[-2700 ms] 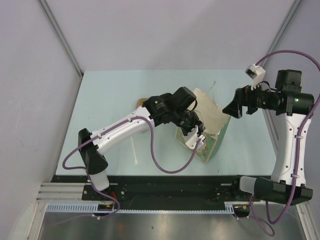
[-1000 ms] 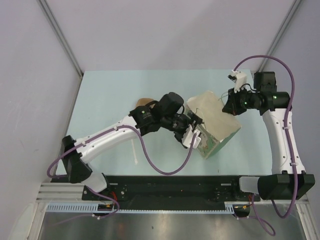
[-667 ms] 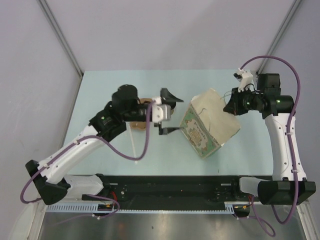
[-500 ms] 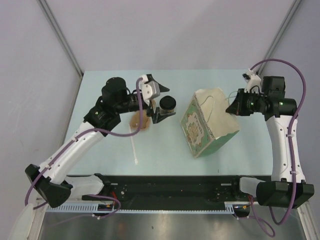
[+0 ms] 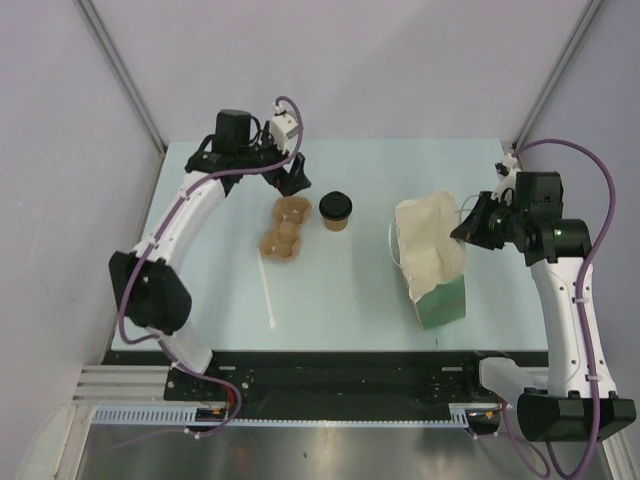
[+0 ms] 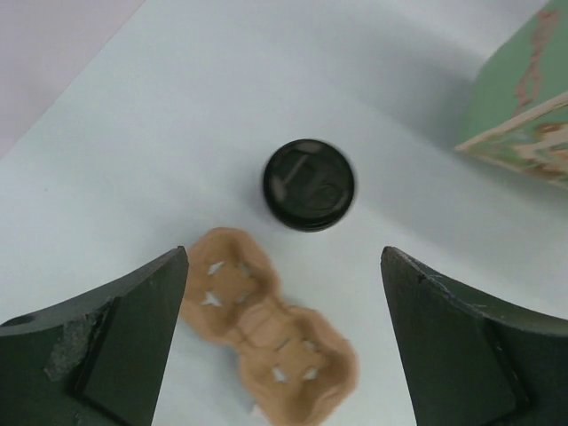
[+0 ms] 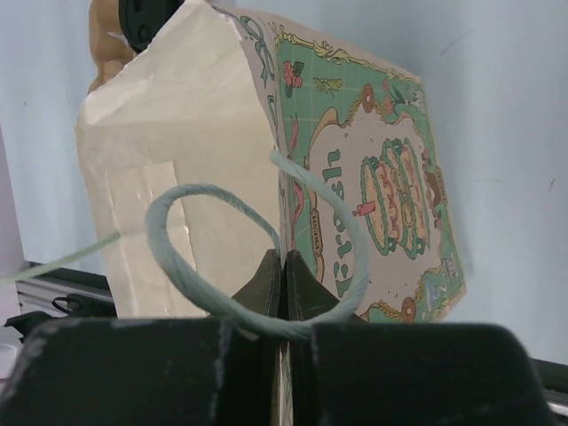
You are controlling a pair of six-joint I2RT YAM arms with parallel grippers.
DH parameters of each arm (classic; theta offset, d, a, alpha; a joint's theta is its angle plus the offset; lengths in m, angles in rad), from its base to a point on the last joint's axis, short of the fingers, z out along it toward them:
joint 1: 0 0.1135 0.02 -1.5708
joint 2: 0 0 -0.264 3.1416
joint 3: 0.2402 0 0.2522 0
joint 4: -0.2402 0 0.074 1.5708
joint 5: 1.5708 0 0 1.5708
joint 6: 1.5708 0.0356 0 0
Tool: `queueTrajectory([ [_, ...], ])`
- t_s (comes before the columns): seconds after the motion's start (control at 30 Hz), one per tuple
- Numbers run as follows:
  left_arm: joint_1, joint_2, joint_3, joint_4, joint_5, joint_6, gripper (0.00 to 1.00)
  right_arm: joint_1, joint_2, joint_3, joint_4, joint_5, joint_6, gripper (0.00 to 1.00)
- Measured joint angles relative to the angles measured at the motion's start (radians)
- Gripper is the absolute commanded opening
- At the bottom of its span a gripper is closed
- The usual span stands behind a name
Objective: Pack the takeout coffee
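The takeout coffee (image 5: 335, 210), a tan paper cup under a black lid (image 6: 309, 185), stands upright on the table beside a brown pulp carrier (image 5: 283, 227). My left gripper (image 5: 293, 178) hovers behind and to the left of both. It is open and empty, and its wrist view shows the carrier (image 6: 266, 333) between the spread fingers (image 6: 115, 346). A paper bag (image 5: 428, 255) with a cream inside and a green printed side (image 7: 382, 195) stands right of centre, mouth open. My right gripper (image 7: 286, 266) is shut on the bag's top edge, inside its pale green handle loop (image 7: 191, 253).
A white stir stick (image 5: 267, 295) lies in front of the carrier. A corner of the bag (image 6: 524, 115) shows at the right edge of the left wrist view. The table's left edge and the grey side wall run close behind the left arm.
My left gripper has pulled out of the bag, opened wide and swung to the back left. The right gripper has turned the bag. The cup has come into view.
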Motion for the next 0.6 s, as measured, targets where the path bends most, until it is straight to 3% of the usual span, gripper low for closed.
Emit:
queueTrajectory([
  [0.3, 0.076, 0.464, 0.490, -0.374, 0.021, 0.427, 0.75, -0.044, 0.022, -0.013, 0.004, -0.049, 0.100, 0.00],
  [0.6, 0.085, 0.620, 0.530, -0.432, 0.037, 0.636, 0.60, -0.066, 0.021, -0.062, 0.038, -0.182, 0.254, 0.00],
])
